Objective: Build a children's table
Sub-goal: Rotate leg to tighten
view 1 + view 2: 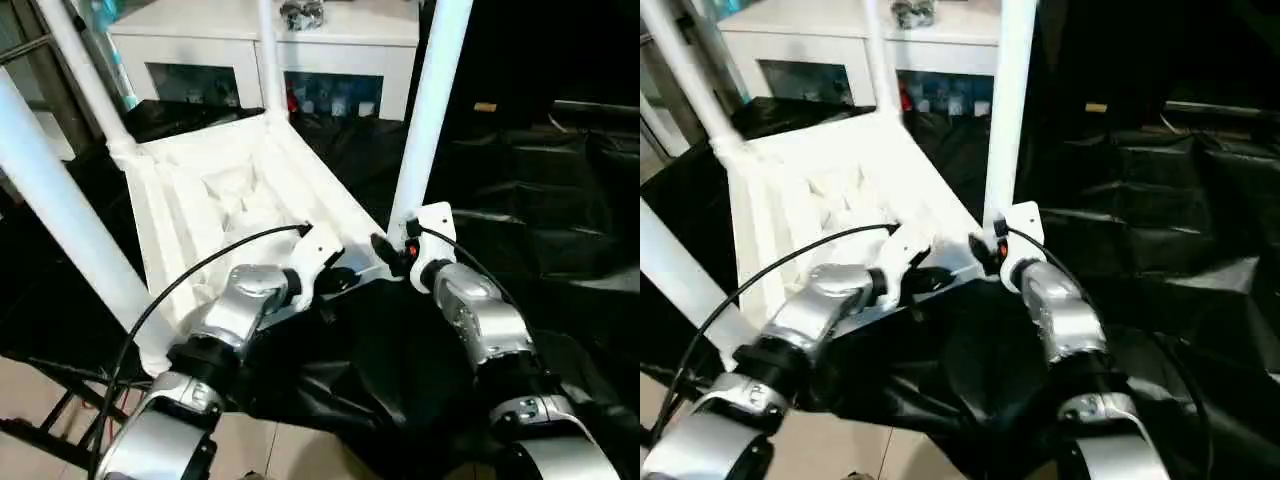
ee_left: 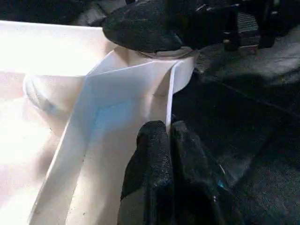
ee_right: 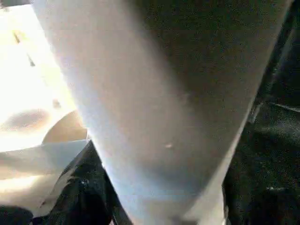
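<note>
Both silver forearms reaching forward and down, converging on the near edge of the upturned white tabletop [image 1: 225,190]. Left gripper [image 1: 335,280] with fingers [image 2: 161,154] pressed together on either side of the tabletop's rim wall, gripping it. Right gripper [image 1: 392,252] parted around the base of the near-right leg [image 1: 430,110], close by its corner socket; firm clamping impossible to tell. Four white legs standing up from the corners. Tabletop resting ribbed side up on the black-draped work table [image 1: 540,200]. Beyond, a white cabinet [image 1: 330,50]; pale floor [image 1: 40,400] at near left.
</note>
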You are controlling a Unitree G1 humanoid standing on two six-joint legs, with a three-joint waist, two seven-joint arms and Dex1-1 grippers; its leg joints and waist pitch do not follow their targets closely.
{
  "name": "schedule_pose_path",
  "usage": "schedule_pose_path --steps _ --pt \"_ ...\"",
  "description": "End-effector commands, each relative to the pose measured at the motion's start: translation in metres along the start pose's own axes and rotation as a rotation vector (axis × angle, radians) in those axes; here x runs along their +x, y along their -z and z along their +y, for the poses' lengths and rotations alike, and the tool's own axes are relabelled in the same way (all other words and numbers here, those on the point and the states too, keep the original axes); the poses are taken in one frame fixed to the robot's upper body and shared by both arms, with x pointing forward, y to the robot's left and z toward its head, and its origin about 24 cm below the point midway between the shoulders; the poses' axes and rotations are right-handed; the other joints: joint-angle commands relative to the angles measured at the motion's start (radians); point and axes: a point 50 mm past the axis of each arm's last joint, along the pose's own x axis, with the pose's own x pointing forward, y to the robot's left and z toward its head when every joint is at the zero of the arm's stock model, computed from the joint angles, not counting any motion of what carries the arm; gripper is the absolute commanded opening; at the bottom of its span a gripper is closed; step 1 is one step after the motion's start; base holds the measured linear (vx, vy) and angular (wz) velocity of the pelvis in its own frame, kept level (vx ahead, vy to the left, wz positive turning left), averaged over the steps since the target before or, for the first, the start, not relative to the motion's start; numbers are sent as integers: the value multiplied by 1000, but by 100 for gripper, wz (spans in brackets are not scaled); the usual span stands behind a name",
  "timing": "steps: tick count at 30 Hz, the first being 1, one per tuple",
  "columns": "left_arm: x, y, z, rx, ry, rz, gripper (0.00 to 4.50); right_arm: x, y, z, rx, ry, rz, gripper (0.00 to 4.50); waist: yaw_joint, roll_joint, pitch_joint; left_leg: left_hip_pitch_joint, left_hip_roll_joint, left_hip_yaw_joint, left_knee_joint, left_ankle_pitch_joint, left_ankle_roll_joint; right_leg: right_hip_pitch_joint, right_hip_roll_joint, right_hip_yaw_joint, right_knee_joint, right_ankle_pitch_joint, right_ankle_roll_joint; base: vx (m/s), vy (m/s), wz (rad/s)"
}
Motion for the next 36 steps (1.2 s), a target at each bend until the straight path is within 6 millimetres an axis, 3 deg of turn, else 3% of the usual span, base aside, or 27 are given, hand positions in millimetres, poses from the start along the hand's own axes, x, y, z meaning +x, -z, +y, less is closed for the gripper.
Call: schedule_pose_path --steps 1,4,7,12,17,24,25,30,36 --pt "14 -23 -15 34 40 -92 0 11 13 49 78 -210 57 333 1 -18 -64 6 63 -34 -58 -131 84 46 -90 62 -77 -161 -210 0 0 0" --pt "11 -19 -14 45 66 -91 0 9 9 47 59 -251 50 378 -1 -17 -62 8 66 -35 -61 -159 76 44 -89 61 -79 -191 -211 0 0 0" --pt "5 -16 -13 55 101 -86 0 5 6 43 11 -311 47 389 -4 -19 -62 6 66 -35 -61 -162 76 48 -90 63 -77 -181 -214 0 0 0" --pt "-12 -6 -10 85 209 -53 0 -17 3 30 -125 -556 65 389 1 -20 -62 4 67 -33 -56 -139 107 50 -89 61 -73 -150 -218 0 0 0" --pt "-26 1 -9 106 319 -28 0 -39 0 17 -199 -724 89 389 10 -18 -61 6 72 -32 -57 -161 97 47 -87 61 -72 -171 -221 0 0 0" --pt "-42 8 -12 119 473 24 0 -54 -4 13 -234 -858 108 389 22 -16 -61 8 75 -33 -59 -164 92 42 -88 62 -70 -168 -227 0 0 0" --pt "-44 9 -11 121 480 31 0 -56 -4 13 -239 -869 111 364 22 -15 -60 9 75 -32 -59 -169 88 41 -88 62 -71 -175 -227 0 0 0" --pt "-49 9 -6 119 483 43 0 -58 -2 16 -242 -907 129 340 24 -17 -60 10 74 -33 -60 -175 70 41 -90 63 -73 -209 -219 0 0 0" --pt "-50 10 -6 111 493 46 0 -62 -1 19 -236 -951 138 292 28 -17 -63 9 73 -33 -58 -150 79 42 -89 63 -69 -173 -223 0 0 0"
